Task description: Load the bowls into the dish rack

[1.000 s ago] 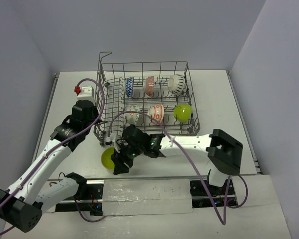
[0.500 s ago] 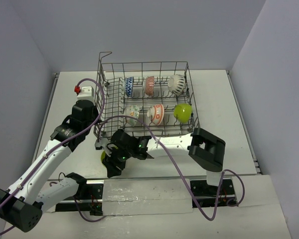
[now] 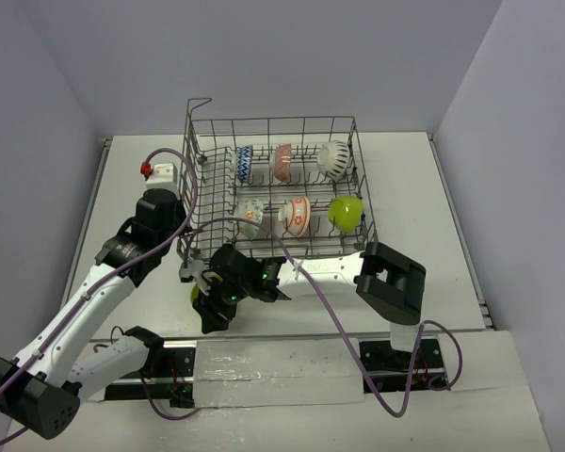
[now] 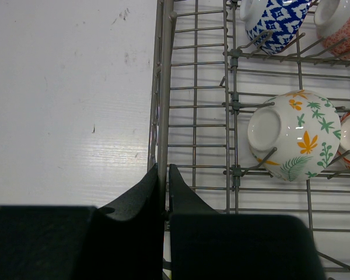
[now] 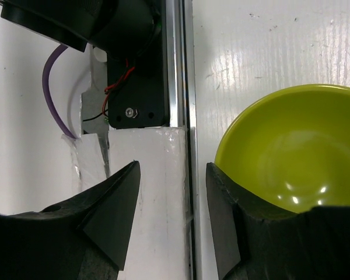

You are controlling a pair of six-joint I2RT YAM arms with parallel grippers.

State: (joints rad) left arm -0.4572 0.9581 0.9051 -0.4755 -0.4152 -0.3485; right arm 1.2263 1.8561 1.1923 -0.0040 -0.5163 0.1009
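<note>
The grey wire dish rack holds several bowls on edge: blue-white, red-orange, white with dark marks, yellow-floral, another red-orange and lime-green. A second lime-green bowl sits upright on the table at the rack's near-left corner, mostly hidden under my right wrist. My right gripper is open, its right finger overlapping the rim of this bowl; only the table edge shows between the jaws. My left gripper is shut on the rack's left rim wire.
A metal rail and a taped white strip run along the table's near edge under my right gripper. A black bracket with red wires and a purple cable lie close by. Grey walls enclose the table.
My right arm has swung left and nearer, bringing the gripper over the lime-green bowl on the table and covering most of it. The left arm and the rack have not moved.
</note>
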